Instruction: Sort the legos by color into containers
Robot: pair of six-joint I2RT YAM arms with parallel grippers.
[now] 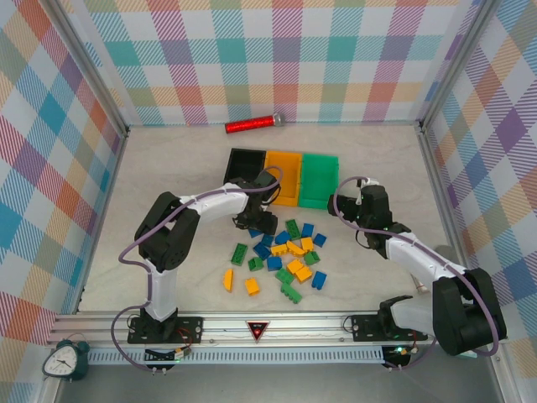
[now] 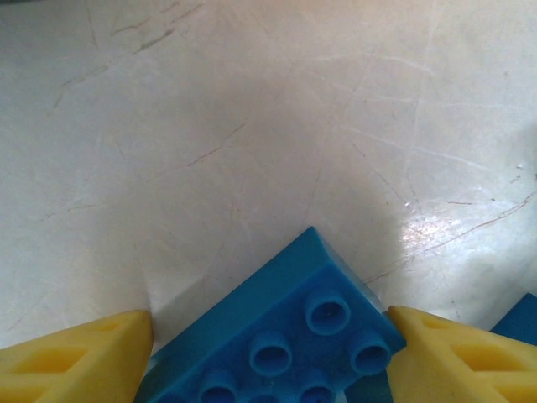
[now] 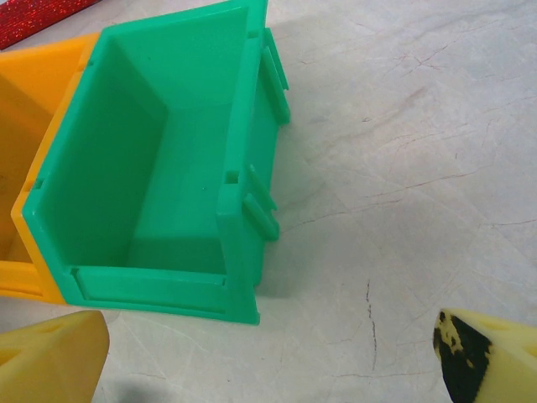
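Three containers stand in a row at the back of the table: black (image 1: 244,162), orange-yellow (image 1: 283,175) (image 3: 21,126) and green (image 1: 320,178) (image 3: 168,159), the green one showing an empty inside. A loose pile of blue, green and yellow-orange legos (image 1: 289,256) lies in front of them. My left gripper (image 1: 257,222) (image 2: 270,326) is at the pile's upper left, and its yellow fingers (image 2: 80,357) are closing around a blue brick (image 2: 285,332). My right gripper (image 1: 353,202) (image 3: 270,336) stands open over bare table by the green bin's near right corner.
A red cylinder with a silver tip (image 1: 252,124) (image 3: 38,15) lies behind the bins near the back wall. Another blue brick (image 2: 522,321) sits just right of the one between my left gripper's fingers. Checked walls enclose the table; a small clock (image 1: 63,359) stands outside at front left.
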